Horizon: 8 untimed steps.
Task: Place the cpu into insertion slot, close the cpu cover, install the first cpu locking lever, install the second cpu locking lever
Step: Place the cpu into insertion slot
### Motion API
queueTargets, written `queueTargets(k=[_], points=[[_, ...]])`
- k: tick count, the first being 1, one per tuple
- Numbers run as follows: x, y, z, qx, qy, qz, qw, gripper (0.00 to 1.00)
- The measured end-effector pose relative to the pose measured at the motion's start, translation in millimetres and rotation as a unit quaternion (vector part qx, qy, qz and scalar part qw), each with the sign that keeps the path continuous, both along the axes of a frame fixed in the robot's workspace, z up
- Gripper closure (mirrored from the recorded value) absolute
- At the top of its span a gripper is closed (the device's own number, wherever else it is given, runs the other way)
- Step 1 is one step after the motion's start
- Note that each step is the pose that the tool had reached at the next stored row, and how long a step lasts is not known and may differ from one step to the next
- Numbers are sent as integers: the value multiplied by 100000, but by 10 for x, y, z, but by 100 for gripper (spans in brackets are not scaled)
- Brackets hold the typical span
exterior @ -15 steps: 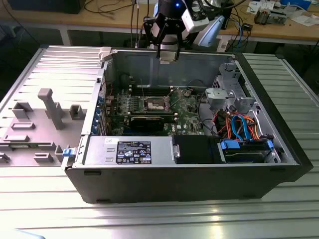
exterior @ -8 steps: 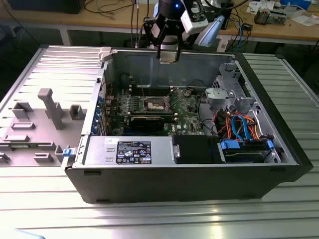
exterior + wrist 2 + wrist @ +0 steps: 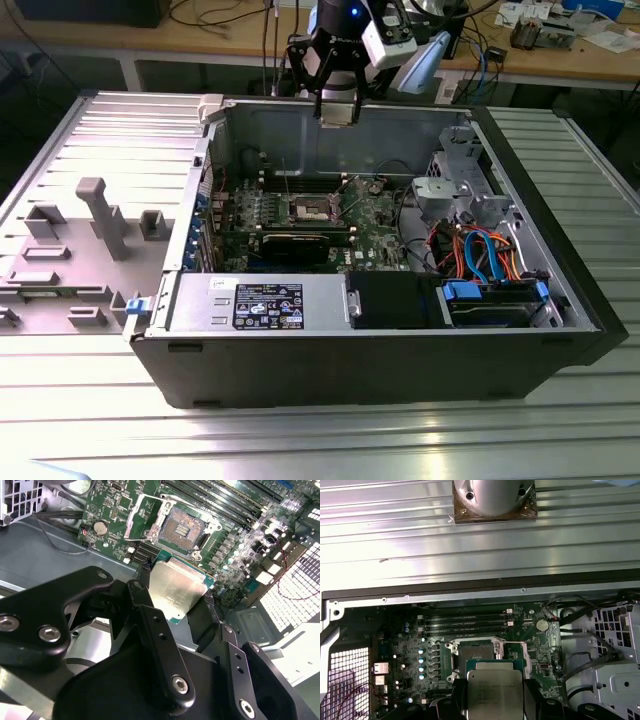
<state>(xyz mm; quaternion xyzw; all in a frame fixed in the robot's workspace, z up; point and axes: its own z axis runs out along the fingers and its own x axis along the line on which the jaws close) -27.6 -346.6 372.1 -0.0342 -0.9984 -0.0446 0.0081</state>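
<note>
My gripper point(image 3: 337, 108) hangs above the back wall of the open computer case point(image 3: 330, 370), shut on the cpu point(image 3: 176, 587). The cpu is a flat silver-topped square held by its edges between the black fingers point(image 3: 142, 587). In the first wrist view the cpu point(image 3: 494, 692) is above the motherboard, just off the insertion slot point(image 3: 474, 656). The insertion slot point(image 3: 182, 529) lies open, its dark pin field bare. The cpu cover point(image 3: 134, 520) is swung up beside it. In the exterior view the insertion slot point(image 3: 310, 208) sits mid-board, well below the gripper.
Long black memory slots point(image 3: 465, 622) run beside the socket. A labelled power supply point(image 3: 268, 305) and a drive bay with blue and orange cables point(image 3: 495, 290) line the near side of the case. Grey fixtures point(image 3: 100, 215) stand on the table at the exterior view's left.
</note>
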Motion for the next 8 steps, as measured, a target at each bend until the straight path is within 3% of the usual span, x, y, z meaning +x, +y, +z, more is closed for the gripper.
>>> queueTargets(k=[4, 8], points=[[0, 0, -1, 1, -2, -521, 99999, 45], [0, 0, -3, 1, -2, -2405, 99971, 45]])
